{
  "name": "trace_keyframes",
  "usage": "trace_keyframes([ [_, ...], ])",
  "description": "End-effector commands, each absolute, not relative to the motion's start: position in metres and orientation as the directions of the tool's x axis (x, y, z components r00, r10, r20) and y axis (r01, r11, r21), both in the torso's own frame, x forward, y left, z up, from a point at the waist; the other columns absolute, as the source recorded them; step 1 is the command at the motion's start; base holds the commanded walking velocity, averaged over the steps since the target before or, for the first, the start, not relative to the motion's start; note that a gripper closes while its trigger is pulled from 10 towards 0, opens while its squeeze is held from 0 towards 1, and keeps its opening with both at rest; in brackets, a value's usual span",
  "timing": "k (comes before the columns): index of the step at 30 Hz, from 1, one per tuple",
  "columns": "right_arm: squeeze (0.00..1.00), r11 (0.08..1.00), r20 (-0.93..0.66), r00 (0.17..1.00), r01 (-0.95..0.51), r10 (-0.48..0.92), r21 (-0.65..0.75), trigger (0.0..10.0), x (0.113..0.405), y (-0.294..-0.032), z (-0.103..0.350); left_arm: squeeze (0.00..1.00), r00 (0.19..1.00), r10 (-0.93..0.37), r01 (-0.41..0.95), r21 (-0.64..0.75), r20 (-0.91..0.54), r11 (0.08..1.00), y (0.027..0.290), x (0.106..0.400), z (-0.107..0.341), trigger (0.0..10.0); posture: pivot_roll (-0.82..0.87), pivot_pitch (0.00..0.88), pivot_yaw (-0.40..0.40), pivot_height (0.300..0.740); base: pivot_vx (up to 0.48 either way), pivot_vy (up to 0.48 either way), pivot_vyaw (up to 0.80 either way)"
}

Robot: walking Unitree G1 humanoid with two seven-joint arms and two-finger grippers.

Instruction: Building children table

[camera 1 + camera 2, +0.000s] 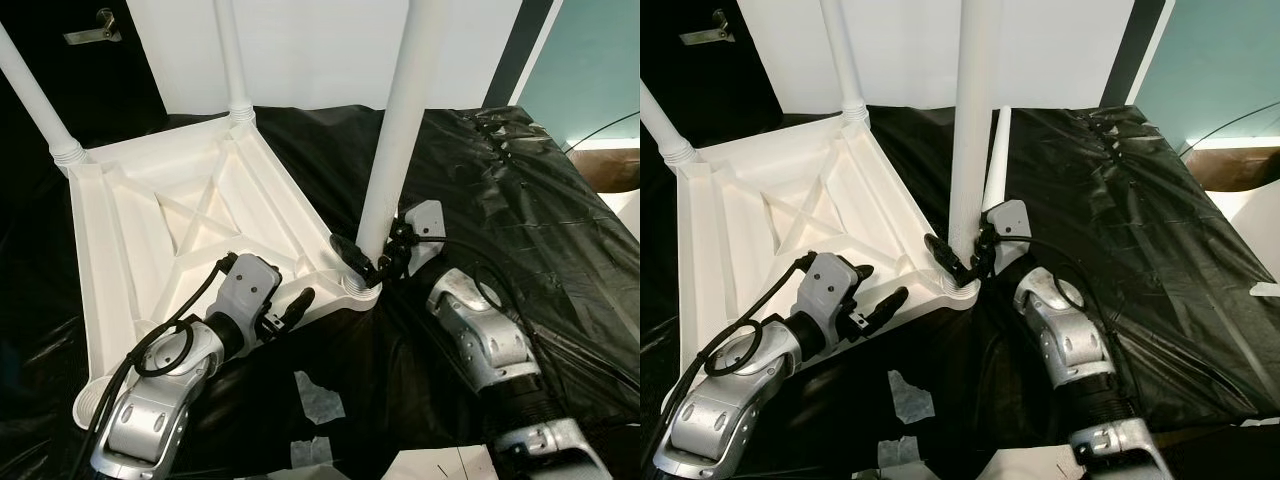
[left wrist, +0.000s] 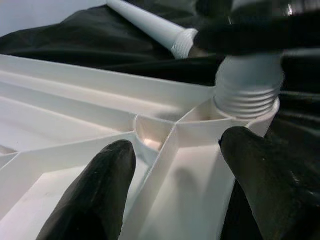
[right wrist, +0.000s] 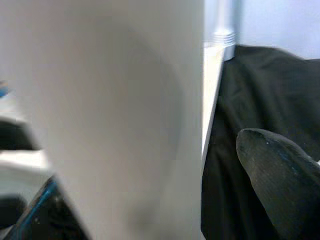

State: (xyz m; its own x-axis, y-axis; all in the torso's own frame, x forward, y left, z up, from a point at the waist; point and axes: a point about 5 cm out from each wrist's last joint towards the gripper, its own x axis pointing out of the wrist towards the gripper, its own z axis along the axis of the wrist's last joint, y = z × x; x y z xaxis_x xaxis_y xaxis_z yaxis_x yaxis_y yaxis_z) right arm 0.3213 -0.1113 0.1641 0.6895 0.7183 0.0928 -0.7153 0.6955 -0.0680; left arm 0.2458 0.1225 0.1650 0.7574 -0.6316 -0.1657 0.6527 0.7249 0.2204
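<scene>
while the open left hand (image 1: 300,305) straddles the upturned tabletop's (image 1: 160,240) rim, the right hand (image 1: 385,262) is open around the corner leg (image 1: 400,120).

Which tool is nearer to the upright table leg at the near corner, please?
Right. The right tool is open around the upright leg near its base; the left tool rests beside it on the tabletop's rim.
</scene>
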Motion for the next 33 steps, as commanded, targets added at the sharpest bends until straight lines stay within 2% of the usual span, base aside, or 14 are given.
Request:
trace_keyframes([
  [1, 0.0, 0.657, 0.08, 0.652, -0.75, 0.754, -0.081, 10.0, 0.324, -0.112, 0.162, 0.0, 0.783, -0.604, 0.622, 0.24, -0.149, 0.746, 0.12, 0.248, 0.164, 10.0, 0.11, 0.038, -0.019, 0.74, 0.0, 0.0, 0.0],
  [7, 0.0, 0.598, 0.057, 0.596, -0.795, 0.801, -0.098, 10.0, 0.33, -0.11, 0.161, 0.0, 0.808, -0.572, 0.588, 0.256, -0.141, 0.767, 0.117, 0.25, 0.159, 10.0, 0.12, 0.034, -0.017, 0.74, 0.0, 0.0, 0.0],
  [12, 0.0, 0.522, 0.009, 0.526, -0.84, 0.85, -0.15, 10.0, 0.338, -0.103, 0.158, 0.0, 0.831, -0.538, 0.551, 0.339, -0.143, 0.762, 0.11, 0.249, 0.14, 10.0, 0.12, 0.025, -0.017, 0.74, 0.0, 0.0, 0.0],
  [15, 0.0, 0.511, 0.002, 0.518, -0.845, 0.856, -0.156, 10.0, 0.339, -0.102, 0.157, 0.0, 0.836, -0.533, 0.543, 0.337, -0.131, 0.769, 0.109, 0.25, 0.139, 10.0, 0.12, 0.025, -0.017, 0.74, 0.0, 0.0, 0.0],
  [16, 0.0, 0.501, -0.002, 0.507, -0.851, 0.862, -0.159, 5.3, 0.34, -0.102, 0.155, 0.0, 0.84, -0.532, 0.536, 0.331, -0.11, 0.777, 0.108, 0.25, 0.139, 10.0, 0.13, 0.021, -0.018, 0.74, 0.0, 0.0, 0.0],
  [18, 0.0, 0.501, -0.002, 0.507, -0.851, 0.862, -0.159, 5.3, 0.34, -0.102, 0.155, 0.0, 0.84, -0.532, 0.536, 0.331, -0.11, 0.777, 0.108, 0.25, 0.139, 10.0, 0.13, 0.021, -0.018, 0.74, 0.0, 0.0, 0.0],
  [19, 0.0, 0.496, -0.005, 0.503, -0.854, 0.864, -0.16, 4.1, 0.342, -0.101, 0.154, 0.0, 0.84, -0.533, 0.532, 0.328, -0.095, 0.78, 0.106, 0.25, 0.139, 10.0, 0.13, 0.019, -0.02, 0.74, 0.0, 0.0, 0.0],
  [20, 0.0, 0.495, -0.007, 0.502, -0.855, 0.865, -0.157, 0.0, 0.343, -0.101, 0.152, 0.0, 0.843, -0.532, 0.528, 0.323, -0.085, 0.785, 0.106, 0.25, 0.138, 10.0, 0.13, 0.011, -0.023, 0.74, 0.0, 0.0, 0.0],
  [33, 0.0, 0.529, 0.012, 0.532, -0.839, 0.847, -0.124, 0.0, 0.346, -0.104, 0.145, 0.0, 0.848, -0.527, 0.512, 0.332, -0.053, 0.792, 0.113, 0.258, 0.14, 10.0, 0.13, 0.0, -0.017, 0.74, 0.0, 0.0, 0.0],
])
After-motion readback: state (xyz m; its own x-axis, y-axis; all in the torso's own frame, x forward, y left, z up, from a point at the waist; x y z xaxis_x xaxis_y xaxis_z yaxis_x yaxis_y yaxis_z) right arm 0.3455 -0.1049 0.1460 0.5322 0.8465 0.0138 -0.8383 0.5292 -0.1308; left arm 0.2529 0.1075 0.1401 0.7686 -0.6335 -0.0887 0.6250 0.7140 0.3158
